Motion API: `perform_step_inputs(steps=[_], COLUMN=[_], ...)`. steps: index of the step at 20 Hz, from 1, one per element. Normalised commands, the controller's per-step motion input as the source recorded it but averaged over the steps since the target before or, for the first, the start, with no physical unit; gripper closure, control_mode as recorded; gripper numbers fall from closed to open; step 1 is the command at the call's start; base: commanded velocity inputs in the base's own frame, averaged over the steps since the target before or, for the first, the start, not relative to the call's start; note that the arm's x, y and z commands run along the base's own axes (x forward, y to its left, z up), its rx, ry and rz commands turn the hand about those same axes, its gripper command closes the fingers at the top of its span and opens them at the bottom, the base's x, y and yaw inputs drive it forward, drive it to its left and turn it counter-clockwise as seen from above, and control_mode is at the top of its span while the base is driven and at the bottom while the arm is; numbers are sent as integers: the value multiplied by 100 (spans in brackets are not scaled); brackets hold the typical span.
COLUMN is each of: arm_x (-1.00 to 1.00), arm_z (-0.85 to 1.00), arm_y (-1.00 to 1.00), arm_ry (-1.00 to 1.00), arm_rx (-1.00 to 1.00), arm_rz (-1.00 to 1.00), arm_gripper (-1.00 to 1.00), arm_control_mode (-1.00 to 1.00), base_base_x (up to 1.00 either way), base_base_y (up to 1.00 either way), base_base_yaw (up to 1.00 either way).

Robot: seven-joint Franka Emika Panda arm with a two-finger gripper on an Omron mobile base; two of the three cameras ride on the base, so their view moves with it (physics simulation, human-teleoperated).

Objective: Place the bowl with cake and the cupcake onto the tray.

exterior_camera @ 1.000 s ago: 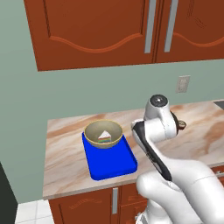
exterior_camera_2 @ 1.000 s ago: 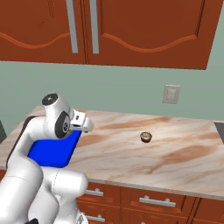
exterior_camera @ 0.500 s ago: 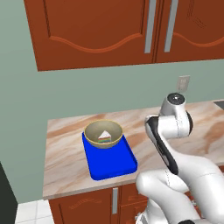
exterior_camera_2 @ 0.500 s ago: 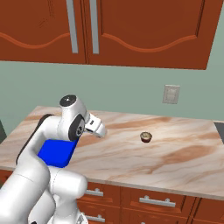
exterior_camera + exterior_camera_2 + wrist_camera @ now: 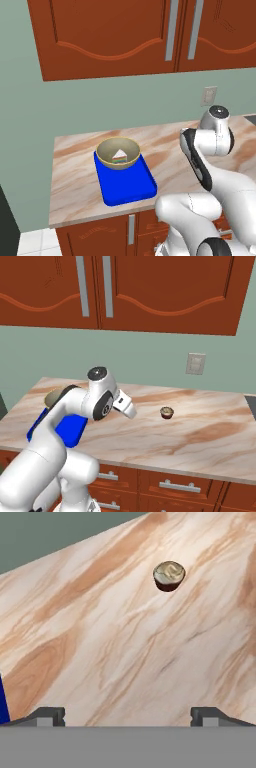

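The tan bowl [image 5: 118, 151] stands on the far end of the blue tray [image 5: 127, 184], and the white-topped cake slice [image 5: 119, 155] lies inside it. The small brown cupcake [image 5: 167, 413] sits alone on the marble counter, to the right of the tray. My gripper [image 5: 130, 411] hangs above the counter between the tray and the cupcake, pointing toward the cupcake and still short of it. In the hand view the cupcake [image 5: 169, 575] lies ahead, up and to the right, and the gripper [image 5: 128, 717] is open with nothing between its fingertips [image 5: 48, 716].
The marble counter [image 5: 200, 431] stretches to the right past the cupcake. A wall outlet [image 5: 195, 363] sits on the green backsplash, and wooden cabinets [image 5: 150, 291] hang overhead. My own arm hides part of the tray [image 5: 74, 428] in the right base view.
The arm has swung right, away from the tray and toward the cupcake. Bowl, cake, tray and cupcake have stayed where they were.
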Motion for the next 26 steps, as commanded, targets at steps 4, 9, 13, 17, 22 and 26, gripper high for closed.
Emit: perform_step_inputs(steps=[4, 9, 13, 17, 22, 26], arm_x=[10, 11, 14, 21, 25, 26], arm_z=[10, 11, 7, 0, 0, 0], arm_y=[-47, -46, -41, -38, -27, -23], arm_ry=[-7, -15, -14, 0, 5, 12], arm_rx=[5, 0, 0, 0, -1, 0], arm_rz=[-4, -1, -2, -6, -5, 0], arm_gripper=[-100, -100, -100, -100, -100, -100], arm_control_mode=[-100, -100, -100, -100, -100, -100], base_base_x=[0, 0, 0, 0, 0, 0], base_base_y=[0, 0, 0, 0, 0, 0], base_base_yaw=[0, 0, 0, 0, 0, 0])
